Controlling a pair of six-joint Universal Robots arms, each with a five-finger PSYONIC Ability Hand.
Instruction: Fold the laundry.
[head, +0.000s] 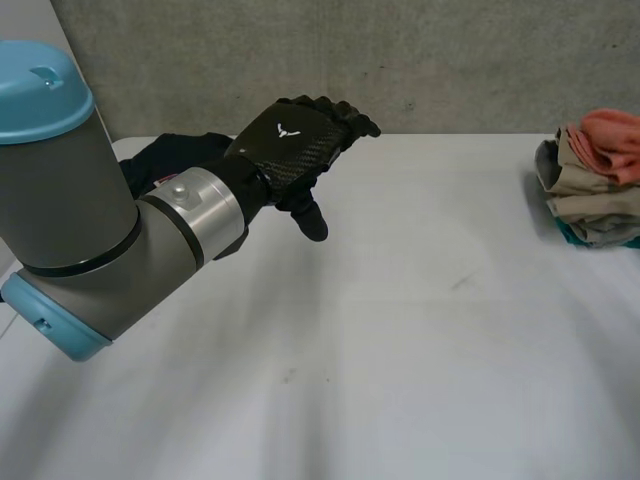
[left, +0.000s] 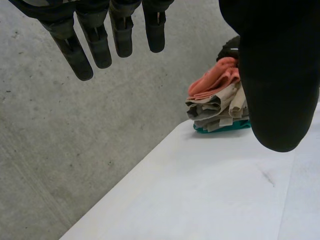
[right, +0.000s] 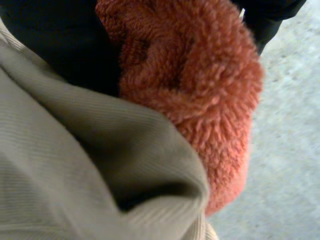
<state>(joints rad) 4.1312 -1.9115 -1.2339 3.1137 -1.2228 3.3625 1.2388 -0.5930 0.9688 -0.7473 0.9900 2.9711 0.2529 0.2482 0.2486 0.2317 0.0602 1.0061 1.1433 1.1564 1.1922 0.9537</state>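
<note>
Coral fleece (head: 615, 135) atop a pile (left: 220, 105) with beige cloth (right: 75, 165) and teal cloth (left: 220, 129), well apart from the left hand (head: 290, 140), out beyond its fingertips (left: 82, 70). Left hand: hovers above the table (head: 400, 340), straight and relaxed, holding nothing. Right hand (right: 50, 45): close against the fleece and the beige cloth; cannot tell whether gripping. Black cloth (head: 165, 155) just behind the left hand, by its wrist.

Probably light, soft and limp all through; sags and bunches when lifted, keeps no shape. Thick, springy fleece; likely clings to the ribbed beige cloth under it, so may drag that along. Neither fragile nor slippery.

Best taken by pinching a free edge or corner of the top piece, not a fistful of its middle. Already folded; needs no spreading flat on the table. Risks: tipping the pile, or lifting two pieces at once.
</note>
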